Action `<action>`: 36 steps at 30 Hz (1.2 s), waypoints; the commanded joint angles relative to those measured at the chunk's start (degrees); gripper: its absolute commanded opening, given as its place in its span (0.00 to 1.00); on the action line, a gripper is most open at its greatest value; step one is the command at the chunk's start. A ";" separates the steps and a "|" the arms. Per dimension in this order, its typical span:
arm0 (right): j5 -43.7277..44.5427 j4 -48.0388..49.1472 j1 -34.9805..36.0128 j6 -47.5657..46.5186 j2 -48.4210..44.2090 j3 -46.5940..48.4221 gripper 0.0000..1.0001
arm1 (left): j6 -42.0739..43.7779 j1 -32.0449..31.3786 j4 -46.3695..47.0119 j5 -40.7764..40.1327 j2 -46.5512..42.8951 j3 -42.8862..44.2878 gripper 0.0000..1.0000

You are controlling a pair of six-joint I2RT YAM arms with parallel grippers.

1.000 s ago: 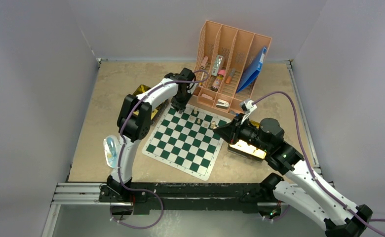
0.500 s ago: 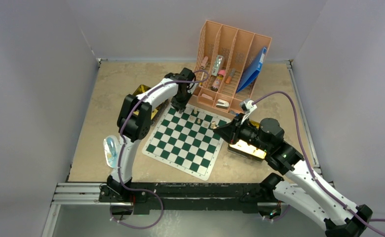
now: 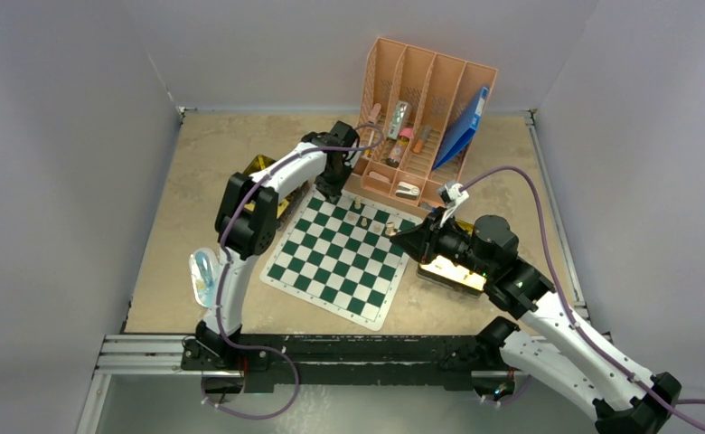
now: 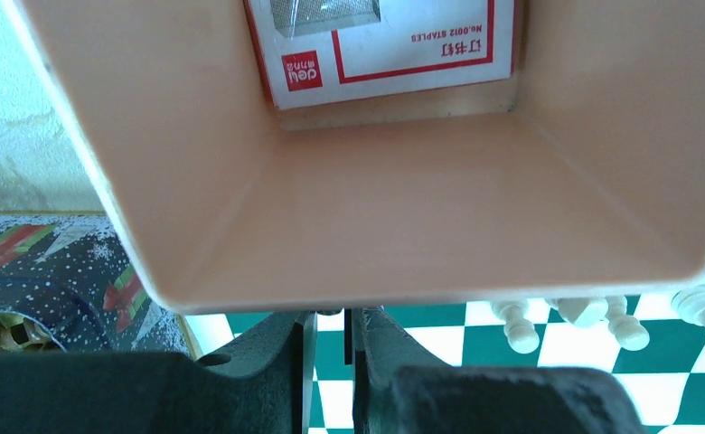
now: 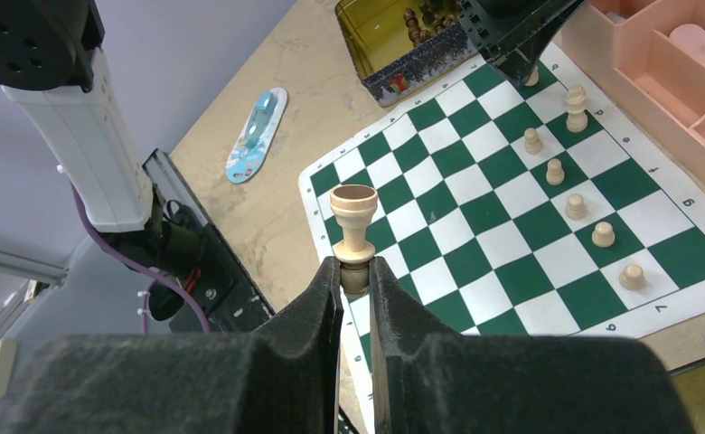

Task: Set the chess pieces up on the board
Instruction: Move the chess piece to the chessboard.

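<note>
Top view: green-and-white checked board [image 3: 340,262] w/ white border lies flat between the two arms. R gripper [image 3: 398,237] hangs over the board's far-right part, clamped on a pale piece [image 3: 390,230]. L gripper [image 3: 333,193] sits at the far-left corner, just in front of the peach organiser [image 3: 421,108]. Vs 1 s ago: almost nothing differs; L gripper has shifted a hair.

L wrist: fingers [image 4: 286,357] stand close together w/ a slim gap; can't tell if they pinch anything. Organiser compartment fills the view ahead of them. At its back, a staples box [image 4: 376,41] w/ a red "deli" logo and "NO.0012 STAPLES" (read upside down). Below-right of the tips, pale pieces [image 4: 518,325] on the checks.

R wrist: jaws tight on the stem of the pale tan piece [image 5: 353,231], upright, cup-shaped top above the tips. Beyond, the board's rim shows digits 6–8. A diagonal row of pawn-like pieces [image 5: 556,171] stands ahead-right. A tin [image 5: 380,68] of dark pieces [image 5: 414,18] touches the far corner.
</note>
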 commanded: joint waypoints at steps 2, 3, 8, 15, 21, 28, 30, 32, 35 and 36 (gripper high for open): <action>1.14 2.49 -0.10 -0.99 -0.35 1.33 0.00 | 0.91 0.39 0.74 -0.18 1.24 3.06 0.11; 1.18 2.52 -0.10 -0.95 -0.32 1.29 0.00 | 0.92 0.47 0.65 -0.18 1.36 3.15 0.11; 1.19 2.52 -0.07 -0.95 -0.34 1.20 0.00 | 0.94 0.44 0.45 -0.36 1.55 2.92 0.14; 1.32 2.59 -0.08 -0.77 -0.24 1.11 0.00 | 0.44 0.42 0.28 -0.67 0.65 2.60 0.28; 1.41 2.65 -0.10 -0.45 -0.33 0.69 0.00 | -0.41 0.50 0.87 -0.35 -2.74 1.36 0.32; 1.23 2.84 -0.07 0.05 0.11 0.47 0.00 | -2.44 1.18 2.81 4.89 -10.73 -2.98 0.34; 0.83 2.96 -0.10 0.26 0.11 0.41 0.00 | -3.53 1.70 3.24 7.12 -13.70 -4.49 0.34; -0.25 3.18 -0.10 0.34 0.34 0.53 0.00 | -4.81 2.31 3.51 8.16 -17.69 -6.18 0.34; -2.70 2.94 -0.10 0.59 0.66 0.63 0.00 | -4.44 2.98 3.75 10.88 -23.97 -7.99 0.34; -3.42 2.92 -0.10 0.66 0.79 0.59 0.00 | -3.51 3.20 4.51 12.72 -26.58 -8.91 0.34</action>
